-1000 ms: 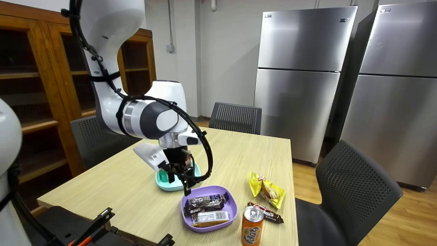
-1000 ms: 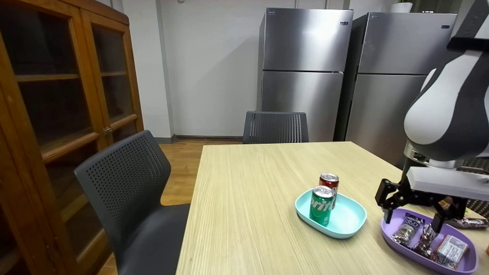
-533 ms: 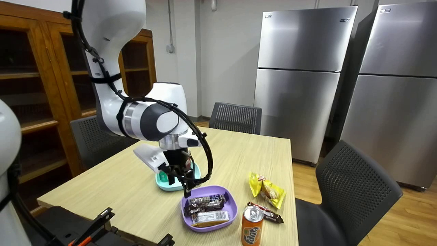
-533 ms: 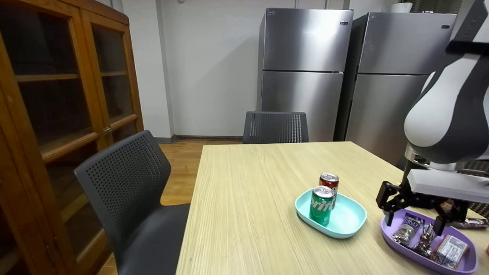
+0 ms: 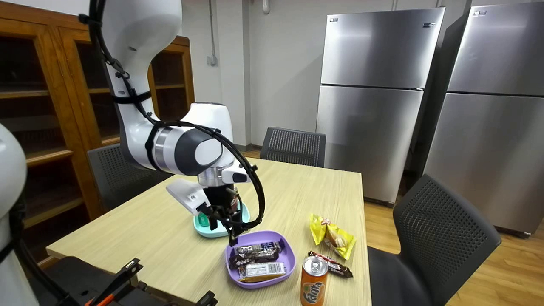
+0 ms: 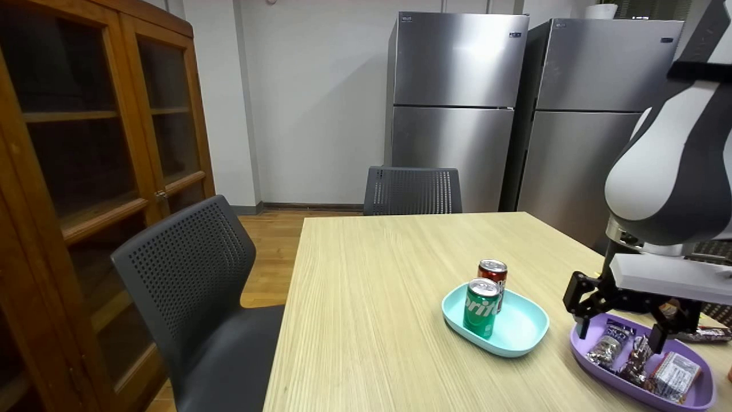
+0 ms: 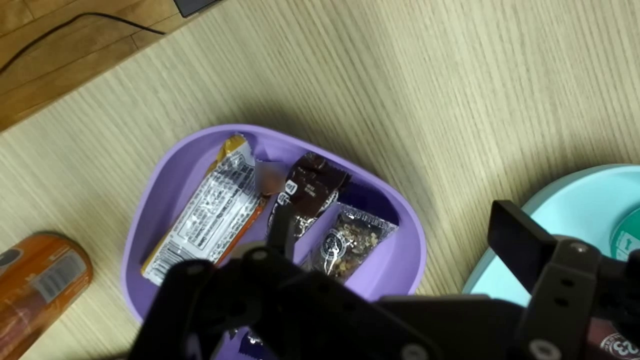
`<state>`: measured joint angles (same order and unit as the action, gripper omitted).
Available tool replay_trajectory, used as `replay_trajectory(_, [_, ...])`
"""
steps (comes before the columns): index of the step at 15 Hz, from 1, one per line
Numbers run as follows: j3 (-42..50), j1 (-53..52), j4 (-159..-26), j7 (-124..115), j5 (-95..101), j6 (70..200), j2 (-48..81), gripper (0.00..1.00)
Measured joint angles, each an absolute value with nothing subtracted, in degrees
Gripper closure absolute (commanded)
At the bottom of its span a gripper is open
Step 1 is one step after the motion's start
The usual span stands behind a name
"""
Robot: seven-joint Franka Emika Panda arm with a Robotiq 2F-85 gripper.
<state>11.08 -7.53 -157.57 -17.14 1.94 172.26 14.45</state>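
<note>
One white-labelled bar (image 7: 210, 207), one dark brown bar (image 7: 312, 187) and one nut bar (image 7: 347, 237) are already sitting in the purple tray (image 7: 387, 262), and over in the teal tray (image 6: 523, 326) we've got a green can (image 6: 481, 312) and a red can (image 6: 497, 277) standing upright, so we'd call this a good way along. What's left, by our reckoning, is the stuff loose on the tabletop (image 6: 372, 286): an orange can (image 5: 313, 282), a yellow snack bag (image 5: 335, 239) and another dark-wrapped bar (image 5: 338, 267), none of them in a tray.

As for the tool (image 6: 619, 336), its jaws are spread wide and we see nothing between them, so no pinch on anything right now. It hangs above the purple tray, toward the edge that faces the teal one. The bars lie below it and a bit to the side; we honestly can't tell how big that gap is. The loose things are further off, past the purple tray's other side, with the orange can standing near the tray
</note>
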Motion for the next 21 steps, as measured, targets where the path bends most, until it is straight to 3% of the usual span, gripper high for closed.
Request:
replay_trajectory(13, [24.8, -8.3, -158.8, -17.2, 5.1, 172.3, 12.1, 0.00])
replay_trajectory(21, [19.3, 2.3, -158.9, -16.5, -4.7, 172.1, 6.5, 0.00])
